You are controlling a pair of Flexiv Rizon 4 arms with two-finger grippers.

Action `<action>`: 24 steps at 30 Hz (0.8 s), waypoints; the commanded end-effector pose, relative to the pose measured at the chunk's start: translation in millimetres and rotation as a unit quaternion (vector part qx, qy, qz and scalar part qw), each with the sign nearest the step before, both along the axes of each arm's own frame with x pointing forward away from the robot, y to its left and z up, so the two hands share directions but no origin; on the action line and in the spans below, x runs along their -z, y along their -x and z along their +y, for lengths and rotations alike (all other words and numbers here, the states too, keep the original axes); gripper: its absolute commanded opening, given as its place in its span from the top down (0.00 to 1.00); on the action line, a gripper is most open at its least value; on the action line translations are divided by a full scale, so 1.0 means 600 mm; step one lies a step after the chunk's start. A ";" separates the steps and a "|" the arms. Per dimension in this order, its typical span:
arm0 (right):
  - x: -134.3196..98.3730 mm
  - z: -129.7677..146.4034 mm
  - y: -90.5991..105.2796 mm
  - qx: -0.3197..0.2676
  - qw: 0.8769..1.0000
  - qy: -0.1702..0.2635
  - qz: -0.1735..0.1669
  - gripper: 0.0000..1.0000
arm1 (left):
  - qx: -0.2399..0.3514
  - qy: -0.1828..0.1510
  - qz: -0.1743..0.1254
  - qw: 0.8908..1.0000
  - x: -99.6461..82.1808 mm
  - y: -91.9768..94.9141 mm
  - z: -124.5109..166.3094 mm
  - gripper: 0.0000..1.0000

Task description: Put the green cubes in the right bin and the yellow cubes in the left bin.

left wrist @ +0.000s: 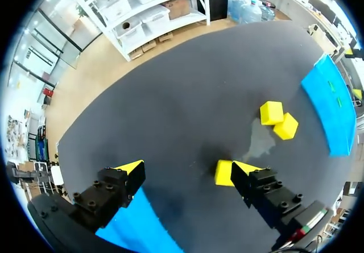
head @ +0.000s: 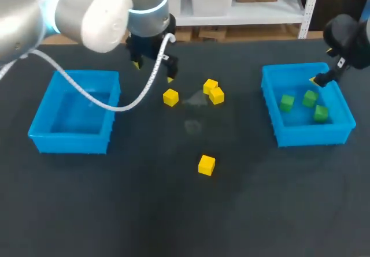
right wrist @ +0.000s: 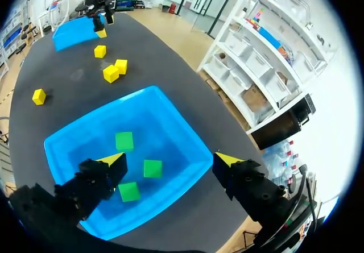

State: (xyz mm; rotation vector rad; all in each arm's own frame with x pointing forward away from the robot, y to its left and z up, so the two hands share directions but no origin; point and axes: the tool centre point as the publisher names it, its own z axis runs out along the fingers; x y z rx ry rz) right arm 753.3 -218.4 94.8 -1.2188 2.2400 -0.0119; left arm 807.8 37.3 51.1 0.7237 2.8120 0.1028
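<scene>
Three green cubes [head: 310, 98] lie in the right blue bin [head: 272, 115]. My right gripper [right wrist: 169, 159] hangs open above that bin's far edge, holding nothing; the green cubes [right wrist: 124, 141] show under it. Several yellow cubes lie on the dark table: one [head: 170, 97] just ahead of my left gripper [head: 154, 72], a touching pair [head: 214, 91] at the middle, and one [head: 206, 164] nearer the front. My left gripper [left wrist: 189, 168] is open and low over the table, with the nearest yellow cube [left wrist: 223, 172] on the table below, nearer to one finger [left wrist: 244, 170]. The left blue bin [head: 69, 138] holds no cubes.
The left bin's edge [left wrist: 133, 224] shows right under my left gripper in its wrist view. A white cable loops from my left arm over the left bin [head: 98, 101]. A faint damp smear [head: 193, 124] marks the table's middle.
</scene>
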 end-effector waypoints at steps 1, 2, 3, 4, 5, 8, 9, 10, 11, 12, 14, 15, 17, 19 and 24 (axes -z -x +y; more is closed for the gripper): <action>0.000 0.000 0.001 0.001 1.000 0.000 -0.001 0.00 | -0.001 -0.030 0.064 0.998 -0.005 -0.007 -0.029 0.00; 0.000 0.000 0.001 0.001 1.000 0.000 -0.001 0.00 | 0.004 -0.028 0.066 0.997 -0.006 -0.003 -0.033 0.00; 0.000 0.000 0.001 0.001 1.000 0.000 -0.001 0.00 | 0.008 -0.028 0.067 0.997 -0.007 0.001 -0.038 0.00; 0.000 0.000 0.001 0.001 1.000 0.000 -0.001 0.00 | 0.014 -0.028 0.069 0.997 -0.009 0.007 -0.043 0.00; 0.000 0.000 0.001 0.001 1.000 0.000 -0.001 0.00 | 0.020 -0.029 0.072 0.997 -0.010 0.014 -0.047 0.00; 0.000 0.000 0.001 0.001 1.000 0.000 -0.001 0.00 | 0.034 -0.032 0.079 0.996 -0.009 0.032 -0.055 0.00; 0.000 0.000 0.001 0.001 1.000 0.000 -0.001 0.00 | 0.038 -0.036 0.082 0.995 -0.007 0.039 -0.057 0.00; 0.000 0.000 0.001 0.001 1.000 0.000 -0.001 0.00 | 0.043 -0.037 0.082 0.995 -0.006 0.045 -0.058 0.00; 0.000 0.000 0.001 0.001 1.000 0.000 -0.001 0.00 | 0.047 -0.041 0.086 0.994 -0.003 0.050 -0.059 0.00; 0.000 0.000 0.001 0.001 1.000 0.000 -0.001 0.00 | 0.050 -0.047 0.087 0.994 0.001 0.055 -0.059 0.00; 0.000 0.000 0.001 0.001 1.000 0.000 -0.001 0.00 | 0.052 -0.053 0.095 0.993 0.011 0.062 -0.057 0.00; 0.000 0.000 0.001 0.001 1.000 0.000 -0.001 0.00 | 0.052 -0.055 0.096 0.992 0.014 0.066 -0.057 0.00; 0.000 0.000 0.001 0.001 1.000 0.000 -0.001 0.00 | 0.052 -0.059 0.103 0.992 0.022 0.074 -0.056 0.00; 0.000 0.000 0.001 0.001 1.000 0.000 -0.001 0.00 | 0.052 -0.059 0.106 0.991 0.030 0.079 -0.056 0.00; 0.000 0.000 0.001 0.001 1.000 0.000 -0.001 0.00 | 0.043 -0.062 0.106 0.991 0.054 0.076 -0.050 0.00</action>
